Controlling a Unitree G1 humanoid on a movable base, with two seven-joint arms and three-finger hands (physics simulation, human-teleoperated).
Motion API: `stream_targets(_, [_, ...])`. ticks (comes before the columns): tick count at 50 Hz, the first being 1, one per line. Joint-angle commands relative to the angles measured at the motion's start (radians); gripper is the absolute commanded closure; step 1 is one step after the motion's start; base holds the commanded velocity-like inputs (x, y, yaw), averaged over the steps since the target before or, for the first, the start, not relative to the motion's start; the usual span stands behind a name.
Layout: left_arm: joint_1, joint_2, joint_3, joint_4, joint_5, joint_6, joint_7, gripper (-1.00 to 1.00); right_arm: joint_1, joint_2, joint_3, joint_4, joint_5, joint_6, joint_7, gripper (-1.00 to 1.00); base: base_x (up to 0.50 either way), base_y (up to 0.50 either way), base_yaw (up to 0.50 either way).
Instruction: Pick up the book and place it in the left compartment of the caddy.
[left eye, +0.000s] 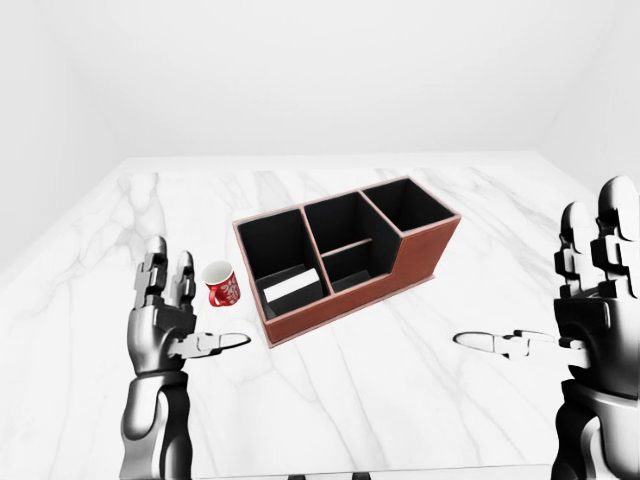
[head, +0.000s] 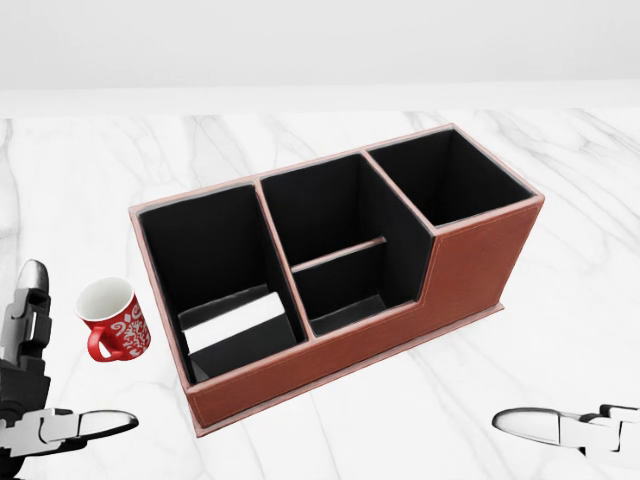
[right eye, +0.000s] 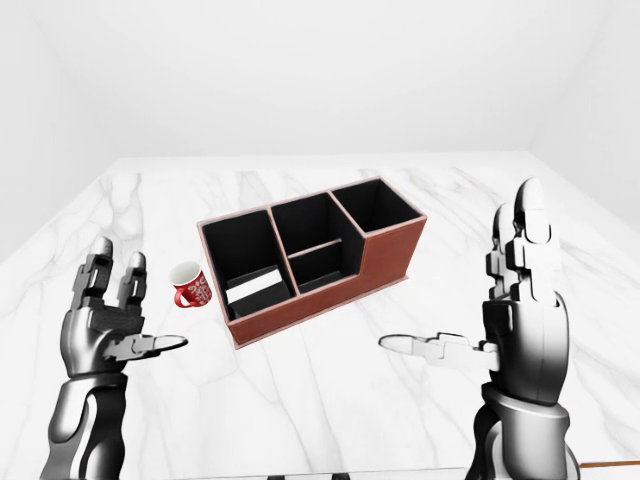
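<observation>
Book placement looks finished, judging by how things lie, so what remains is keeping clear without disturbing it. On the marble desk (head: 560, 180) stands the brown caddy (head: 470, 270), angled across the head view, and both hands hold apart from it. The right hand (right eye: 520, 300) and left hand (left eye: 165, 310) stand wide open, fingers up and thumbs pointing inward, gripping nothing. A white-edged slab — the book (head: 235, 320), I judge — lies low in the caddy's left compartment, tilted against the divider. Any retreat should go outward and away, since the left hand is near the red mug (head: 115, 320) — a careless sweep could tip it.
</observation>
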Motion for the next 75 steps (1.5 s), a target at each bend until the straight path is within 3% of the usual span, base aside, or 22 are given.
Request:
stream_targets(1, [0.060,-0.028,0.015,-0.070,-0.005,0.000,-0.026,-1.00,0.055,0.037,-0.029,0.027,0.060,0.000,-0.002,-1.00,0.00,0.00,0.00])
stream_targets(11, [0.092,-0.042,0.035,-0.111,-0.033,0.000,-0.058,-1.00,0.106,0.075,-0.052,-0.007,0.103,-0.008,0.030,-1.00,0.00,0.00,0.00])
stream_targets(26, [0.116,-0.056,0.066,-0.139,-0.064,0.000,-0.094,-1.00,0.184,0.152,-0.092,-0.056,0.169,-0.095,0.106,-1.00,0.00,0.00,0.00])
stream_targets(35, [0.129,-0.064,0.103,-0.163,-0.102,0.000,-0.113,-1.00,0.206,0.193,-0.133,-0.076,0.214,-0.112,0.158,-1.00,0.00,0.00,0.00])
stream_targets(46, [0.149,-0.078,0.157,-0.191,-0.162,0.000,-0.150,-1.00,0.258,0.256,-0.183,-0.096,0.300,-0.175,0.235,-1.00,0.00,0.00,0.00])
stream_targets(55, [0.161,-0.092,0.183,-0.208,-0.186,0.000,-0.178,-1.00,0.275,0.308,-0.226,-0.115,0.349,-0.175,0.303,-1.00,0.00,0.00,0.00])
stream_targets(75, [0.165,-0.102,0.189,-0.218,-0.186,0.000,-0.190,-1.00,0.267,0.308,-0.235,-0.115,0.344,-0.175,0.325,-1.00,0.00,0.00,0.00])
